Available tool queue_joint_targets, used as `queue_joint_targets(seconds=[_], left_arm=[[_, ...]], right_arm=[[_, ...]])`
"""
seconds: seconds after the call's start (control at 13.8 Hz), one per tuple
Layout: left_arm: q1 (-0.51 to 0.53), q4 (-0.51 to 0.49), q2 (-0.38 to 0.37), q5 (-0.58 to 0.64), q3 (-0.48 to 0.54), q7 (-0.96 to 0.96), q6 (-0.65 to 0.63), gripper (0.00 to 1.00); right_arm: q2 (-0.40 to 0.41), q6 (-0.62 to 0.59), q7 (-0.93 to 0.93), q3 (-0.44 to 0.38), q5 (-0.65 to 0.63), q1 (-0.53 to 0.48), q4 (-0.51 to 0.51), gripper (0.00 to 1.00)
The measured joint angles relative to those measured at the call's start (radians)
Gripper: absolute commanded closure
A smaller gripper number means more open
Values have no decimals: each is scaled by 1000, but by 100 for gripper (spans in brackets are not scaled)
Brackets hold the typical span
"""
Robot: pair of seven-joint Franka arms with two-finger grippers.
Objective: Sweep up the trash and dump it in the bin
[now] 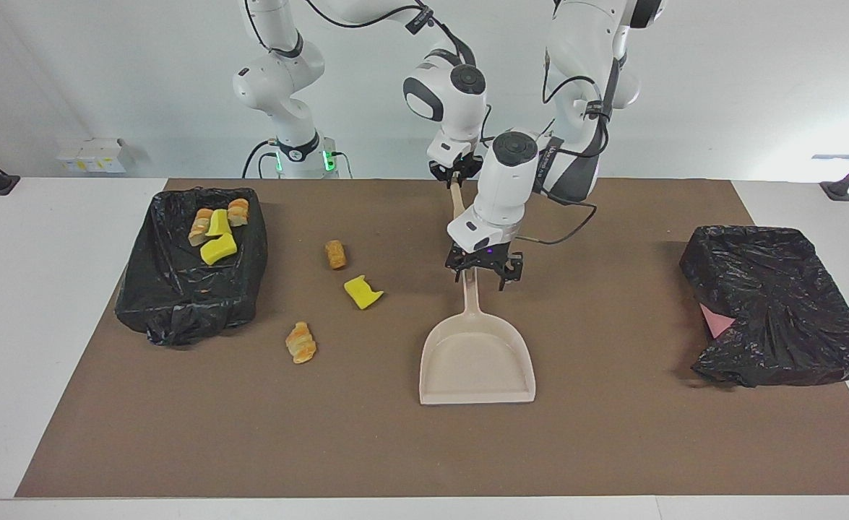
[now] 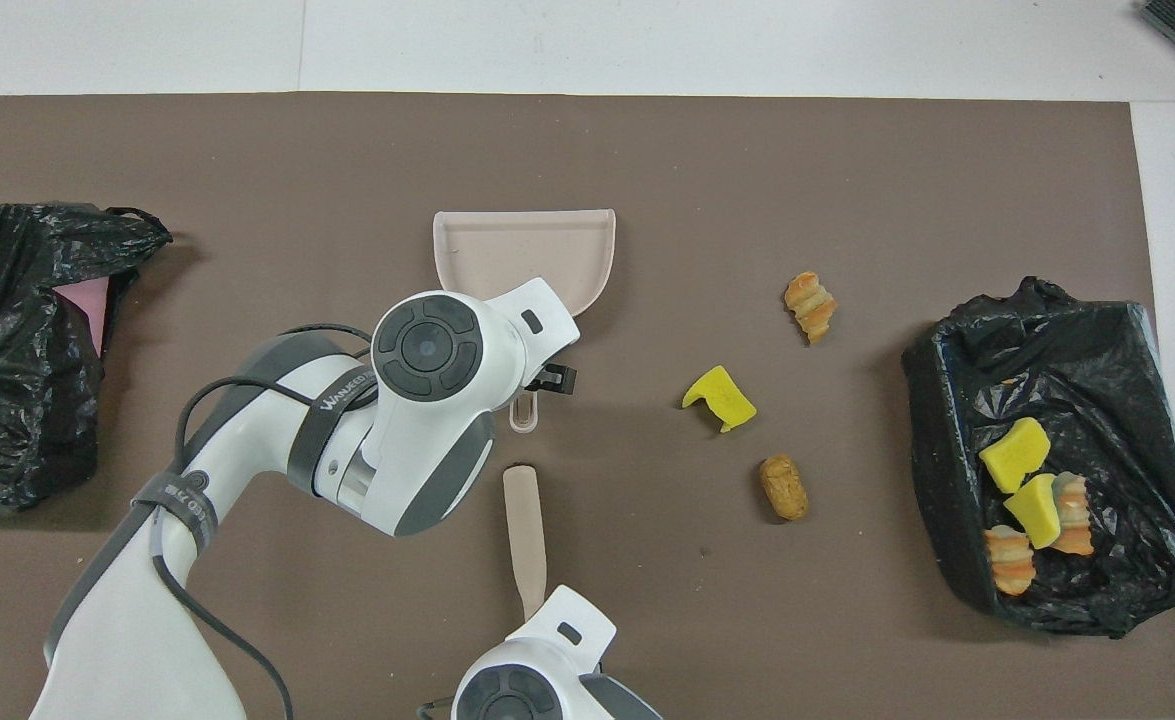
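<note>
Directly under the wide-open left gripper lay the dustpan, handle pointing toward the robots; right gripper clamped the brush; three trash bits beside it.

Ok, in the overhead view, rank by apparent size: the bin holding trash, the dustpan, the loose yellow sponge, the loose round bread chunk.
1. Bin
2. Dustpan, partly covered by the left arm
3. Yellow sponge
4. Bread chunk, only slightly smaller than the sponge
</note>
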Motion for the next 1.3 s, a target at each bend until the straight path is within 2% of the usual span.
queue_joint_targets(seconds=[0.14, 0.22, 0.29, 0.36, 0.58, 0.79, 1.01, 1.3], left_arm=[[-13, 0, 17, 0, 0, -16, 2, 20], [-18, 1, 22, 0, 0, -24, 3, 38], [-19, 2, 24, 0, -1, -30, 4, 89], [-19, 2, 24, 0, 0, -34, 4, 100], [-17, 2, 25, 2, 5, -31, 4, 100], [-14, 4, 25, 3, 12, -14, 6, 100], [11, 15, 20, 7, 24, 65, 0, 100], [68, 26, -9, 8, 30, 194, -38, 100]], right_arm=[[-23, -27, 48, -4, 0, -3, 1, 100], [-49, -65, 61, -5, 0, -12, 2, 100], [-83, -114, 75, -6, 0, -26, 2, 100], [-123, -170, 97, -8, -5, -41, 1, 100], [-240, -316, 163, -9, -47, -89, -23, 100], [-338, -389, 205, -10, -66, -152, -100, 100], [-357, -448, 292, -11, -105, -216, -135, 100], [-357, -477, 301, -12, -113, -324, -172, 100]])
